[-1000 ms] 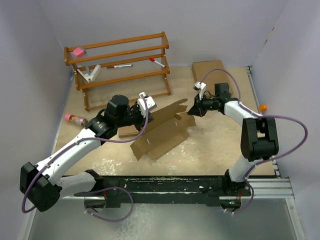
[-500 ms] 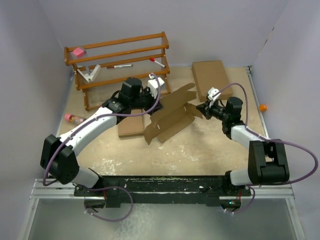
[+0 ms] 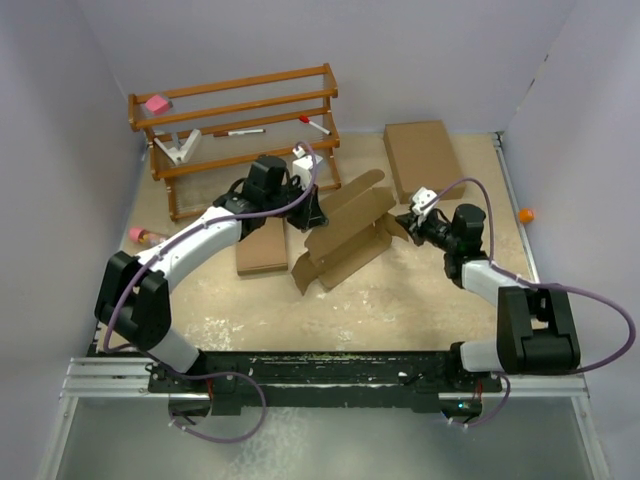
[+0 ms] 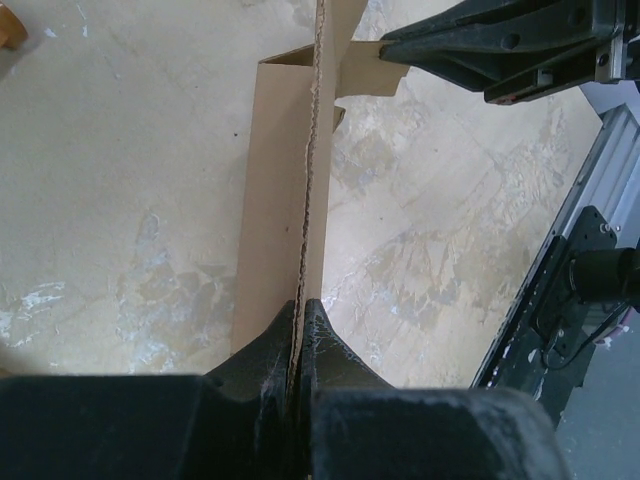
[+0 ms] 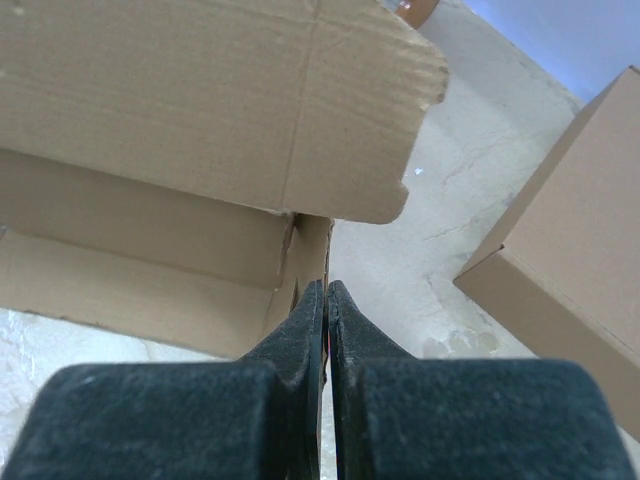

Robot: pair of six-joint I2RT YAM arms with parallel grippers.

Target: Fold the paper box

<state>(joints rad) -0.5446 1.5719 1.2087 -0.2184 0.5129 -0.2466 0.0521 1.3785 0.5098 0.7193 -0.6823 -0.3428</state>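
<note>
You have the paper box (image 3: 345,235) at the middle of the table (image 3: 420,300), slung between both arms. It lies just right of a small flat brown box (image 3: 262,250) and nearer to you than the larger flat brown box (image 3: 420,155) at the far right. It is a half-opened die-cut blank of plain brown corrugated cardboard, with matte faces, scored creases, and rounded, notched flaps at its ends. Its near-left end looks to be at or close to the tabletop, though you cannot tell from above whether it rests there. Your left gripper (image 3: 312,211) is clamped on the far-left rim; in its wrist view the jaws are closed to the thickness of the board, and the panel runs away from them edge-on with its fluted core showing. Your right gripper (image 3: 400,224) has its jaws pressed almost together on the thin edge of a short wall or tab at the right end, under a wide flap with a notched corner. Expect the blank to be very light and stiff across each panel but floppy at every score line, so it will likely hinge wherever it is unsupported. The smooth kraft faces may slide in the pads, and hard pinching could crush the flutes or tear a notch. Grip on panel edges close to a crease rather than out on the small tabs. The wooden rack (image 3: 240,130) stands behind the left arm, near its wrist.
</note>
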